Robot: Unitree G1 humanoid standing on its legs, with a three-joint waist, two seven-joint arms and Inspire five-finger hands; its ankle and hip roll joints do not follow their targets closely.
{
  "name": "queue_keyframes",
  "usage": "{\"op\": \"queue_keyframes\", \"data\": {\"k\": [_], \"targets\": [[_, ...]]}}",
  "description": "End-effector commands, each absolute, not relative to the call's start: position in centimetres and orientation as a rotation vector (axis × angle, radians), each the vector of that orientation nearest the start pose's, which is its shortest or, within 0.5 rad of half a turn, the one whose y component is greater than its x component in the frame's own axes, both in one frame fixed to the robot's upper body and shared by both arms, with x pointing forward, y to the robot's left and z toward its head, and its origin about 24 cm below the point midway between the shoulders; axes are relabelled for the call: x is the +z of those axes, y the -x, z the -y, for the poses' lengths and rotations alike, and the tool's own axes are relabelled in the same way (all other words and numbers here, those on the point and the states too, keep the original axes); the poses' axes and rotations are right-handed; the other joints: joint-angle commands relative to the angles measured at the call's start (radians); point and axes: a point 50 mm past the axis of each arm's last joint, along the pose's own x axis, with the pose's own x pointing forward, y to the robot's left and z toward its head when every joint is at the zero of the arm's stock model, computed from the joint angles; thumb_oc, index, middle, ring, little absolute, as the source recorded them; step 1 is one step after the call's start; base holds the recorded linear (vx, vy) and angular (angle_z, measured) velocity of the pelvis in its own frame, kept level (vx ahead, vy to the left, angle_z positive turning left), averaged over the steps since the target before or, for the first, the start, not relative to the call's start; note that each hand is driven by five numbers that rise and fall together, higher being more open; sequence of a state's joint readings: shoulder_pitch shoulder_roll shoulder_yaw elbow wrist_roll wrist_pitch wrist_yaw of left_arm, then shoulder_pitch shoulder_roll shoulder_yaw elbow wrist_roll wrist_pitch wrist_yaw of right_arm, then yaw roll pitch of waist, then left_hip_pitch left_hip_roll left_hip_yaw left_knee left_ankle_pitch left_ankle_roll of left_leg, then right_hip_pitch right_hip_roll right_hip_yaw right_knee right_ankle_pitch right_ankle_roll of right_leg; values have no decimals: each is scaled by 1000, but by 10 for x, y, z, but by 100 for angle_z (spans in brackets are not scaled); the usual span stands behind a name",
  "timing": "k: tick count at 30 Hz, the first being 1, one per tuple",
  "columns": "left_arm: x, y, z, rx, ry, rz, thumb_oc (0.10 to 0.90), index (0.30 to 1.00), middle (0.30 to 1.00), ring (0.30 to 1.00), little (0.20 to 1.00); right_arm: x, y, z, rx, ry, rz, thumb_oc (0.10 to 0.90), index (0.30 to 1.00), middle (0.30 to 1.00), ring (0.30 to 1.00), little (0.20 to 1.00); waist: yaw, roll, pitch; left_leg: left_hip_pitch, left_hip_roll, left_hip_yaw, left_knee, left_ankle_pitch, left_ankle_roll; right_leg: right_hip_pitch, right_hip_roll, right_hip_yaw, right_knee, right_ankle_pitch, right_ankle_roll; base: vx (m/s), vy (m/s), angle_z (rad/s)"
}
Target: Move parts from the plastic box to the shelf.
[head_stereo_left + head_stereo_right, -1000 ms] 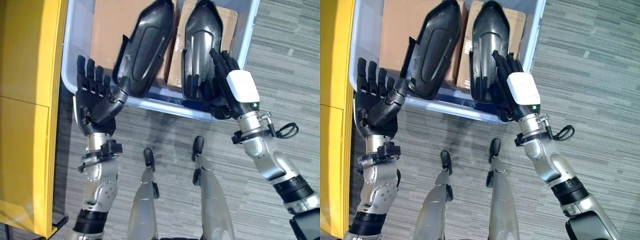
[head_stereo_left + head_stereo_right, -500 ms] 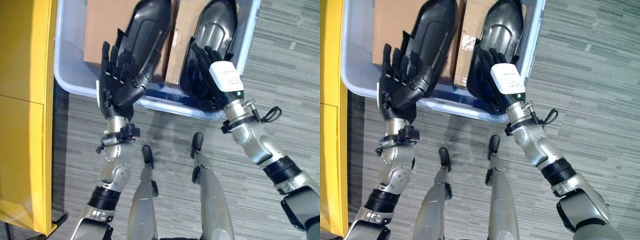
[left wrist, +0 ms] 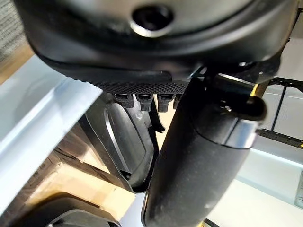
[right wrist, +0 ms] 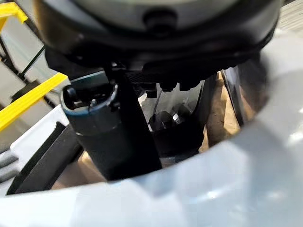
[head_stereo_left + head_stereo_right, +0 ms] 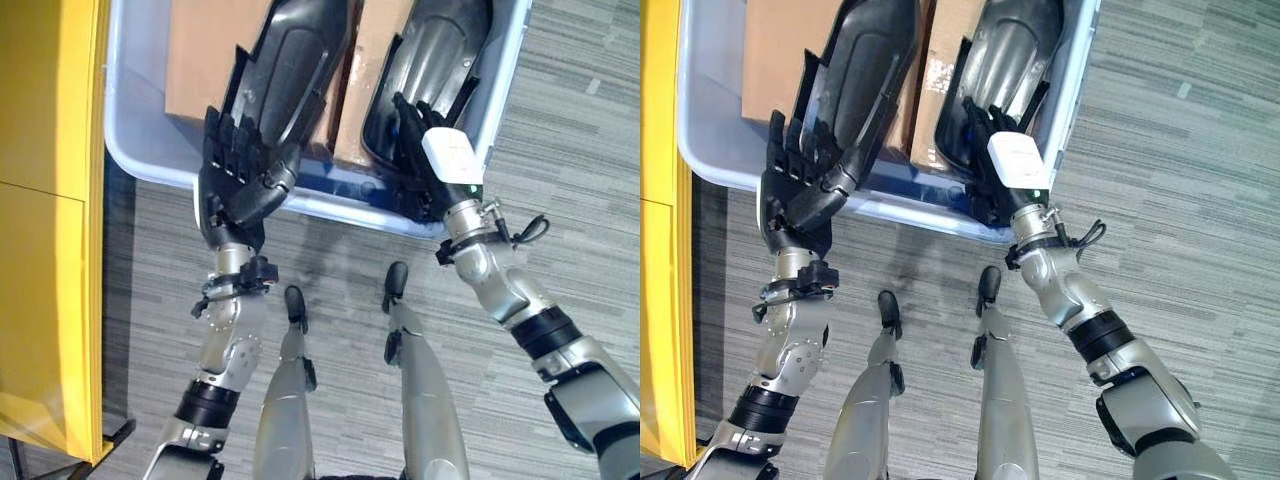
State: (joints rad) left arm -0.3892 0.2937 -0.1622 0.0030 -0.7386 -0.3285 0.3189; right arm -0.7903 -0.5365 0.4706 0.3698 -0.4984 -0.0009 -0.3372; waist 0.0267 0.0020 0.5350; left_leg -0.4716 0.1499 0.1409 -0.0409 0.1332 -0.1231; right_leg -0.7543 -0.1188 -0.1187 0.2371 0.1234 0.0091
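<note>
Both black moulded parts lie in the plastic box [image 5: 140,150] on cardboard boxes [image 5: 200,60]: the left part [image 5: 290,80] has the left hand [image 5: 235,185] at its near end with fingers extended along it and no closed grip, while the right hand [image 5: 430,170] reaches over the box rim onto the right part [image 5: 430,70], its fingers also extended. Risk, as judged: lifted by one end on so shallow a hold, a long part could pivot, slip or catch the rim. No legible writing is visible.

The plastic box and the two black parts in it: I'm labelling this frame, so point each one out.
plastic box [image 5: 140,160]: left eye view, on its near pale rim.
left black part [image 5: 295,70]: left eye view, on its broad ribbed middle.
right black part [image 5: 430,60]: left eye view, on its hollow inner face.
</note>
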Motion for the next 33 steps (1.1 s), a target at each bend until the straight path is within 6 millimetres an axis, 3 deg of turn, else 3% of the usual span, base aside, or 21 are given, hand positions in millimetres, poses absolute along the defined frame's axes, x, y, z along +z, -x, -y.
{"op": "queue_keyframes", "data": {"k": [1, 15, 18, 33], "targets": [[202, -290, -169, 0, 502, 728, 900, 1000, 1000, 1000, 1000, 184, -362, 126, -16, 1098, 622, 900, 1000, 1000, 1000, 1000, 2, -26, -15, 64, 10, -34, 24, -69, 24, 67, -80, 113, -69, 29, 156, 0, 0, 0], [203, -294, -170, 6, 489, 720, 900, 1000, 1000, 1000, 1000, 193, -366, 155, -141, 1132, 585, 900, 1000, 1000, 1000, 1000, -10, -48, -15, 89, 8, -33, 25, -78, 27, 85, -80, 117, -66, 28, 157, 2, 2, 1], [207, -295, -171, 21, 477, 731, 900, 1000, 1000, 1000, 1000, 210, -354, 157, -188, 1071, 673, 900, 1000, 1000, 1000, 1000, -24, -66, -15, 107, 10, -28, 25, -82, 26, 94, -75, 122, -65, 29, 158, 0, 0, 0], [217, -296, -172, 45, 437, 759, 900, 1000, 1000, 1000, 1000, 243, -313, 148, -233, 887, 910, 900, 1000, 1000, 1000, 1000, -45, -111, -15, 150, 14, -17, 25, -91, 27, 128, -69, 131, -68, 31, 165, -4, 1, -3]]}}
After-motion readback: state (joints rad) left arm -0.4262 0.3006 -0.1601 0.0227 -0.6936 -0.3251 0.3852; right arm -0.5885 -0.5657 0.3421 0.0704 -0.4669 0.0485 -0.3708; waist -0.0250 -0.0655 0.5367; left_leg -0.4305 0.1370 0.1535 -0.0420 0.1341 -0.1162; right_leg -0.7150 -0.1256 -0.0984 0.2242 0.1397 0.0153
